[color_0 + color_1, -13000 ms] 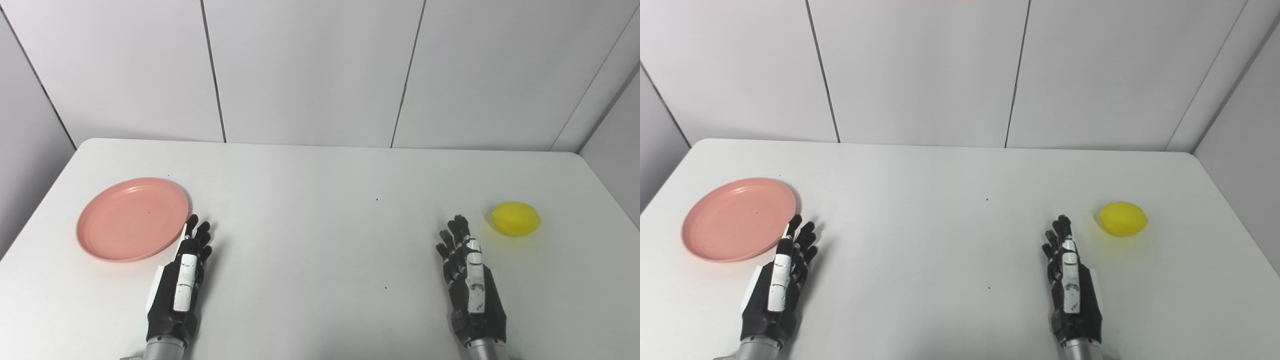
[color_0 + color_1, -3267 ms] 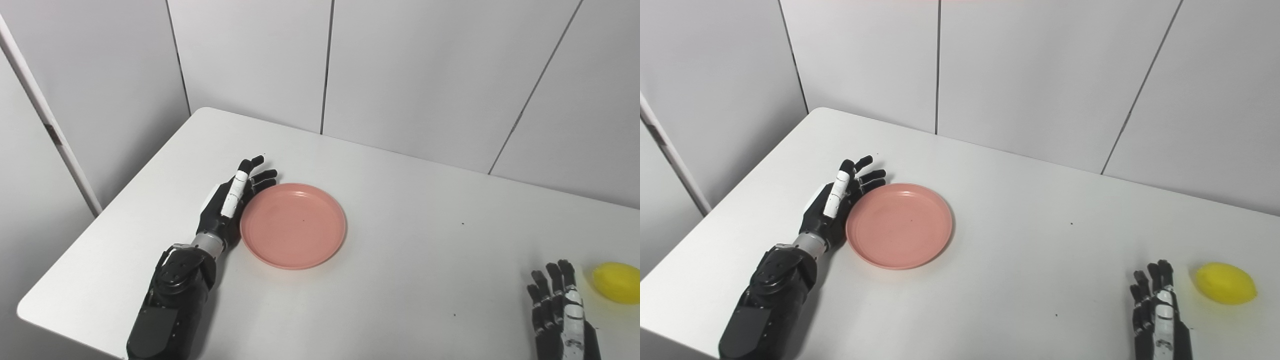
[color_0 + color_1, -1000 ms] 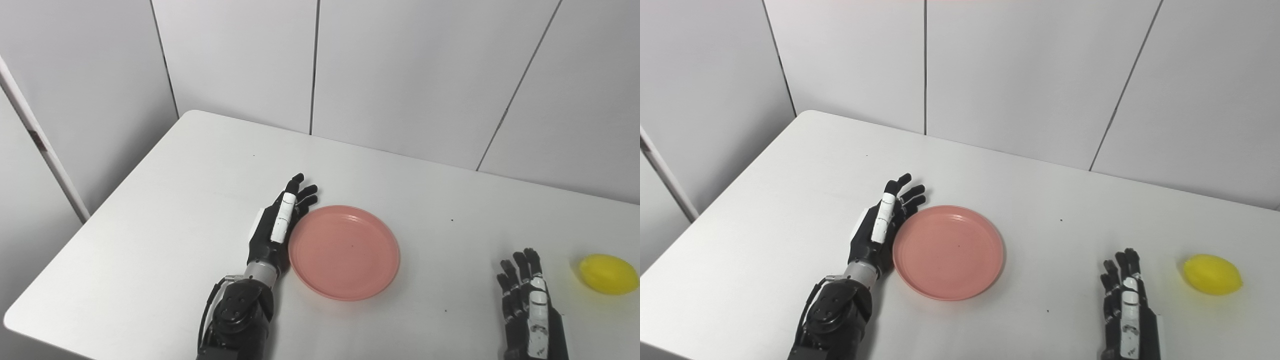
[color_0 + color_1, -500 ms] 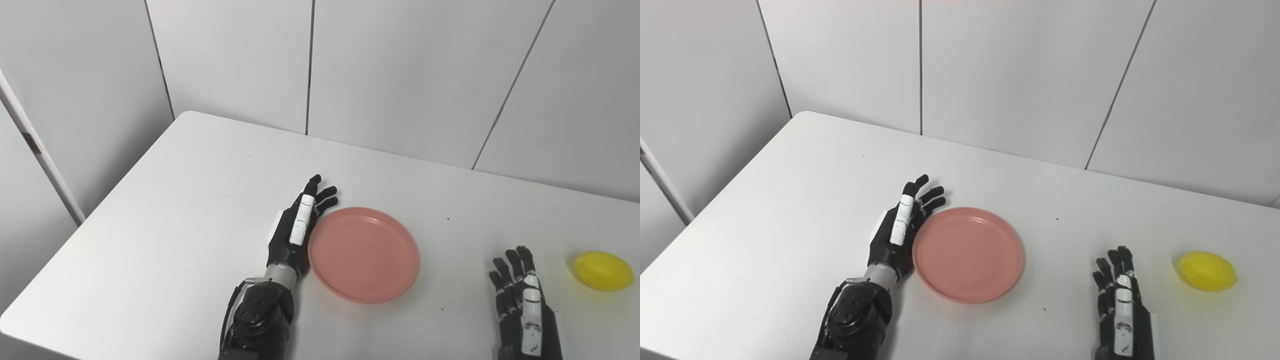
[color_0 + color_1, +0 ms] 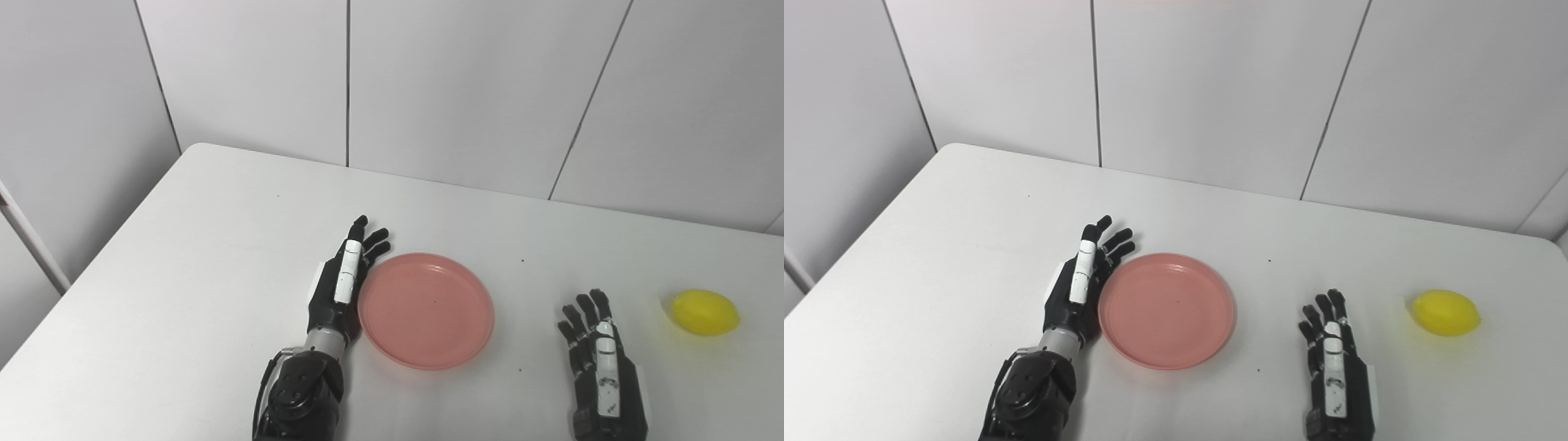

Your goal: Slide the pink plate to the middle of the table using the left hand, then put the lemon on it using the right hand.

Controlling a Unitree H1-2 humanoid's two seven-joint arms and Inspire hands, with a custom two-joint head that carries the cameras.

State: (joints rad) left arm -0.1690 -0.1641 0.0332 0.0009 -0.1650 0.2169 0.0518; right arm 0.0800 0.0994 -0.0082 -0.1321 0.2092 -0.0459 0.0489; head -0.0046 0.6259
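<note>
Two hands are out over the white table (image 5: 184, 245): our left hand (image 5: 340, 288), fingers straight and apart and gripping nothing, lies edge-on against the left rim of the pink plate (image 5: 427, 310), while our right hand (image 5: 603, 367) hovers edge-on and empty, fingers spread, well short of the lemon (image 5: 704, 312) to its right. We judge the plate light, stiff and quick to skate on this smooth top, best pushed at its rim, and the lemon small, rounded and liable to roll, best cupped from above around its middle. Compared with thirteen seconds ago, the plate has left the table's left side for roughly the middle, our left hand has crossed from its right rim to its left rim, and the lemon has not been moved.
</note>
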